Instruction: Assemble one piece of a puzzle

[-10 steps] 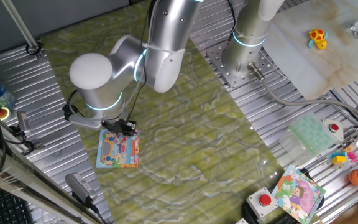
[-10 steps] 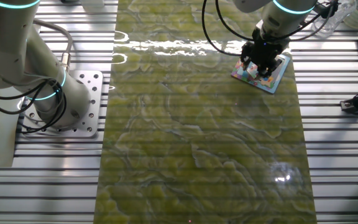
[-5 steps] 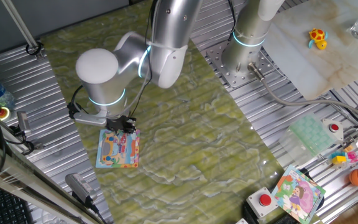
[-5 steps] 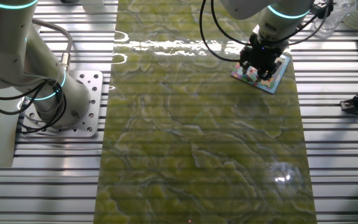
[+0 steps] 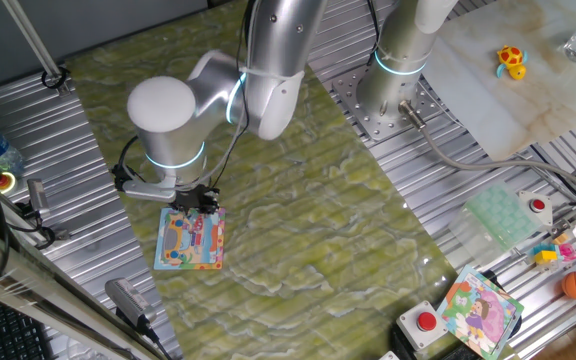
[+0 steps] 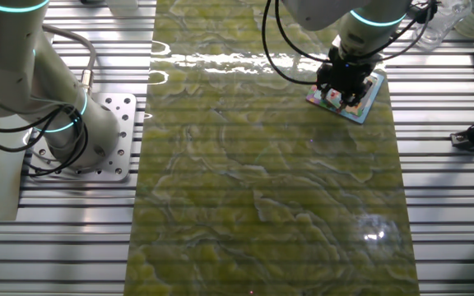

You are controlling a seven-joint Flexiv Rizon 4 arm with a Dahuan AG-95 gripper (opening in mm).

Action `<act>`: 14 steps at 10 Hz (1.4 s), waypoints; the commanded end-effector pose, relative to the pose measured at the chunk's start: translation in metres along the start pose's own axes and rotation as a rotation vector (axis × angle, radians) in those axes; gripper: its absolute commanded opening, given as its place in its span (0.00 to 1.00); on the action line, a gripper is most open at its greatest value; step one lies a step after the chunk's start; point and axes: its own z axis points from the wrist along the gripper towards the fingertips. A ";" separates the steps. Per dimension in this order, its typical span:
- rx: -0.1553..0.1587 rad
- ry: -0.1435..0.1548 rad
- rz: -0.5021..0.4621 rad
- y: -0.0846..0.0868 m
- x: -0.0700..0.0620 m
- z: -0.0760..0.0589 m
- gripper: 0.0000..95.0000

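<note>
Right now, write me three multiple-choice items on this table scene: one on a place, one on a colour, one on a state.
1. Where is the gripper?
A. over the top edge of the puzzle
B. beside the red button
C. above the yellow toy

2. What colour is the mat under the puzzle?
A. plain black
B. yellow-green, marbled
C. bright red

3. How does the puzzle lie?
A. standing on edge
B. flat on the mat
C. lifted off the table

Key:
1. A: in both fixed views the black fingers hang at the board's top edge, far from the red button and the yellow toy.
2. B: the mat shows a mottled yellow-green pattern.
3. B: the board lies flat, its whole picture face turned up.

The piece itself is too small to make out under the gripper.
</note>
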 end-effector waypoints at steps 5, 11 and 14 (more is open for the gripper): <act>-0.042 0.022 -0.042 0.000 -0.001 -0.006 0.40; -0.054 0.047 -0.112 -0.001 -0.001 -0.003 0.40; -0.050 0.040 -0.129 -0.002 -0.002 0.004 0.40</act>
